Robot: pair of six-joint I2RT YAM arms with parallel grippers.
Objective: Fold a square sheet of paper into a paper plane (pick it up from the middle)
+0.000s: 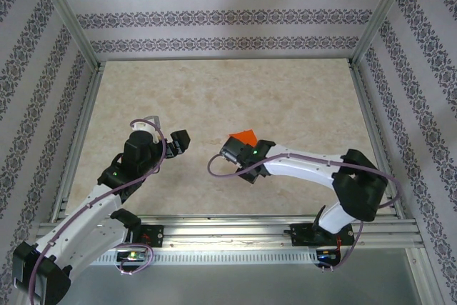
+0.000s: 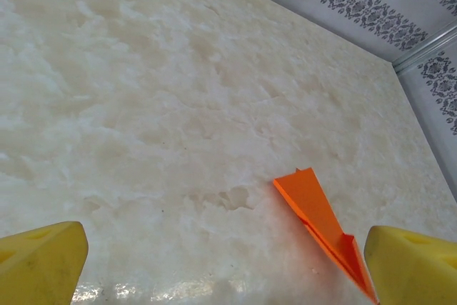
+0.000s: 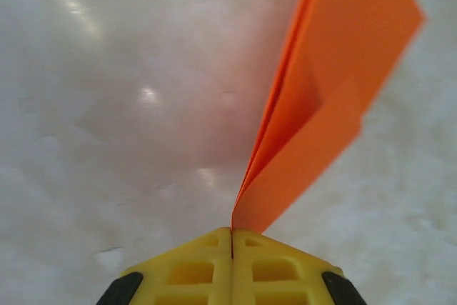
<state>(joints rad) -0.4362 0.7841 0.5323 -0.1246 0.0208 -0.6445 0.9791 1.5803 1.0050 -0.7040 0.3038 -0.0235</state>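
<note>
Keep right gripper [image 3: 231, 232] pinched shut on paper plane [image 3: 335, 83], near middle of tabletop [image 1: 214, 98]. Leave left gripper [image 2: 228, 258] spread wide, empty. Guard against slippage: with so thin an edge grip, any loosening would likely drop the plane or spring the folds.

Light was bright & even from above, weak shadows in top view, glare spots lay on table [image 3: 146, 94] in right wrist view, paper plane [image 3: 343, 55] far end was blurred, orange tint on surface nearby.

Left fingers [image 2: 43, 258] wide apart; right fingers [image 3: 193, 266] tight together.
</note>
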